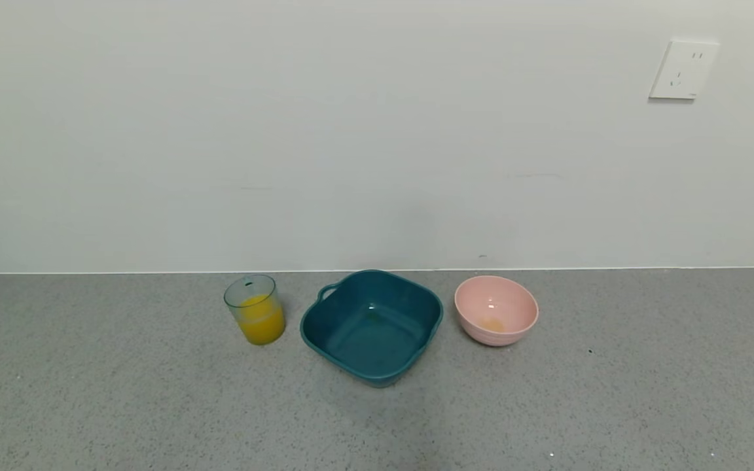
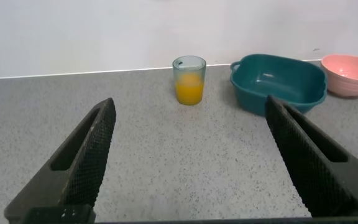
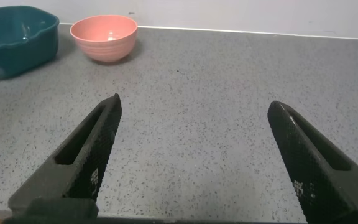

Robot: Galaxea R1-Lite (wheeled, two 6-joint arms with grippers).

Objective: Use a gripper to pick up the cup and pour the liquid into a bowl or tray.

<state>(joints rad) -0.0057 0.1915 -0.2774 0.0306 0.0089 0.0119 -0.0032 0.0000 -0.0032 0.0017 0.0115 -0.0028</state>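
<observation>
Cup (image 1: 254,318) upright on grey bench (image 1: 89,392), half full of orange liquid (image 1: 261,324), just left of teal basin (image 1: 372,325); pink bowl (image 1: 496,309) right of basin. Left gripper (image 2: 188,158) and right gripper (image 3: 191,158) well above bench, jaws wide, holding nothing.

Grey speckled counter (image 1: 89,392), cup (image 1: 256,317), teal basin (image 1: 372,327), pink bowl (image 1: 496,310)

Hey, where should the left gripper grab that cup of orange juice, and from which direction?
Grip the cup around its upper sidewall, approaching level from the front. It stands upright, and the left gripper, open, already faces it.
</observation>
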